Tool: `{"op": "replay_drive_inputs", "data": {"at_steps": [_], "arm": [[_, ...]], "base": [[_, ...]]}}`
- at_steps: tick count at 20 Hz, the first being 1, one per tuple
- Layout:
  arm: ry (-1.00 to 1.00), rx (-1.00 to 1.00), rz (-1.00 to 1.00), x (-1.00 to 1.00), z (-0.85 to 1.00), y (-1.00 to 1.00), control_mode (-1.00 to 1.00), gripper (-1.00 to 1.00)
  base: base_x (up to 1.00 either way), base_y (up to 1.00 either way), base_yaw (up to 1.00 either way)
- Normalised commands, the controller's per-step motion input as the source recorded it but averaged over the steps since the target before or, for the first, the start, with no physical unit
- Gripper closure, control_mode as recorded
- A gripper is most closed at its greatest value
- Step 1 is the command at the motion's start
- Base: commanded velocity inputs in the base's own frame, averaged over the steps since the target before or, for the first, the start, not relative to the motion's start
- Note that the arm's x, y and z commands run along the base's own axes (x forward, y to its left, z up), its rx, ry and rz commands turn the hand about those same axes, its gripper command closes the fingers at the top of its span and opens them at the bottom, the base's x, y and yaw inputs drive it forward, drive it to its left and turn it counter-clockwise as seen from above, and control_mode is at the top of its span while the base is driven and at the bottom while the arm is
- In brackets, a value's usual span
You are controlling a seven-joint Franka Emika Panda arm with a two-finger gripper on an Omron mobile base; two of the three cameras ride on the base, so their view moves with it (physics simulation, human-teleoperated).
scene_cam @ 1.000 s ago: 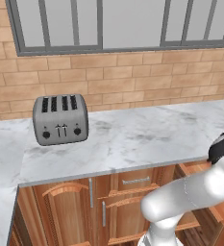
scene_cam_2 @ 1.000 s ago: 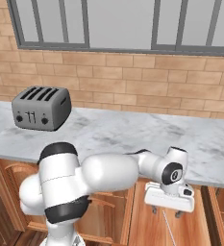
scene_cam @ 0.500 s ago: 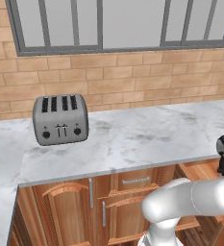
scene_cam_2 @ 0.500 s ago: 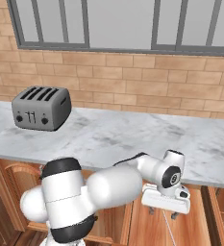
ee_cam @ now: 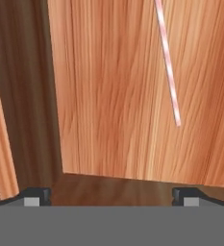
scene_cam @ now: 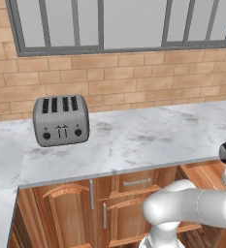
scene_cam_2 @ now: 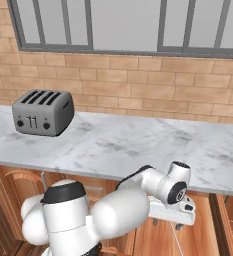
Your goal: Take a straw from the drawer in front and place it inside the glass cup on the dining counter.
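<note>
The claw (ee_cam: pixel 111 194) hangs wide apart and empty over the open drawer (ee_cam: pixel 113 96), where the straw (ee_cam: pixel 168 67) lies untouched on the wood floor; grasping and carrying to the cup remain

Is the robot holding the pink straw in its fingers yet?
No, in the hand view the straw lies loose on the wooden drawer floor, well ahead of the wide-open fingers.
</note>
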Motion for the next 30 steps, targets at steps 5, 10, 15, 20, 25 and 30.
{"op": "replay_drive_inputs", "data": {"at_steps": [5,10,15,20,25,30], "arm": [[-0.07,0.0,0.03,0.01,-0.2,0.08,-1.0,-1.0],[0.0,0.0,0.0,0.08,-0.1,0.03,-1.0,-1.0],[0.0,0.0,0.0,0.24,-0.18,0.0,-1.0,-1.0],[0.0,0.0,0.0,0.16,-0.2,0.0,-1.0,-1.0],[0.0,0.0,0.0,0.11,-0.15,0.0,-1.0,-1.0],[0.0,0.0,0.0,0.13,-0.14,0.0,-1.0,-1.0]], "base": [[0.0,0.0,0.0],[0.0,0.0,0.0],[0.0,0.0,0.0],[0.0,0.0,0.0],[0.0,0.0,0.0],[0.0,0.0,0.0]]}}
